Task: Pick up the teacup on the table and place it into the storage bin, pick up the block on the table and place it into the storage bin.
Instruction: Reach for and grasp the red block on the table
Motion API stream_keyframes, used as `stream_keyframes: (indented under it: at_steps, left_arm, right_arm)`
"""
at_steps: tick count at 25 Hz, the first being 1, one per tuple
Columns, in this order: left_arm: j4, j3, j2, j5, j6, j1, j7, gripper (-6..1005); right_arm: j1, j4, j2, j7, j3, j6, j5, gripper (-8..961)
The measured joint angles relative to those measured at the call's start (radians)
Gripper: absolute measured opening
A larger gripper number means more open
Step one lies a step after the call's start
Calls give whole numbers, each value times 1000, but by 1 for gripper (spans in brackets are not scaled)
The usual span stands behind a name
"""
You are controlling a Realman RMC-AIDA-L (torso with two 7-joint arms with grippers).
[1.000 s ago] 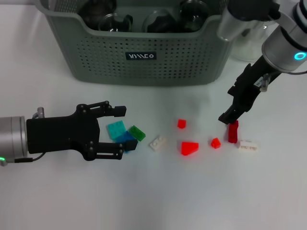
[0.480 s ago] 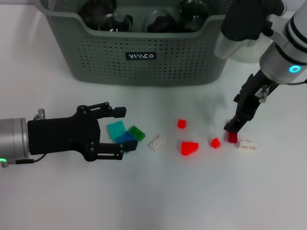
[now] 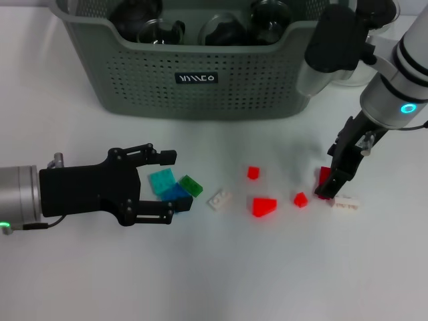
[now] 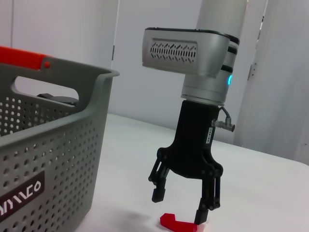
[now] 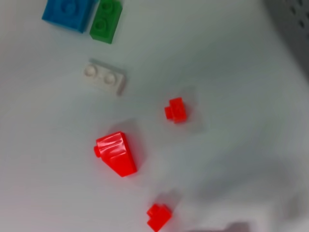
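Left wrist view shows the right pincer [image 4: 183, 207] spread wide, one fingertip touching a red block [image 4: 177, 223] on the table [image 4: 270, 193]; left pincer [image 3: 167, 184] open, empty.

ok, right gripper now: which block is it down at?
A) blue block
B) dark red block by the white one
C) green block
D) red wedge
B: the right gripper has its jaws open low around the dark red block, beside the white block; the left wrist view shows the same, jaws straddling it on the table.
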Motion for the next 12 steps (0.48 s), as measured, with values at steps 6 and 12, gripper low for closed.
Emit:
stream_keyframes:
  at_steps: [6, 12]
  left_arm:
    - [-2, 0, 0, 0, -4, 0, 1, 859]
    - [-2, 3, 0, 16, -5, 0, 1, 859]
  right_arm:
    - [5, 27, 3, 1, -27, 31, 2, 920]
    - [12, 55, 6, 1, -38, 53, 2, 919]
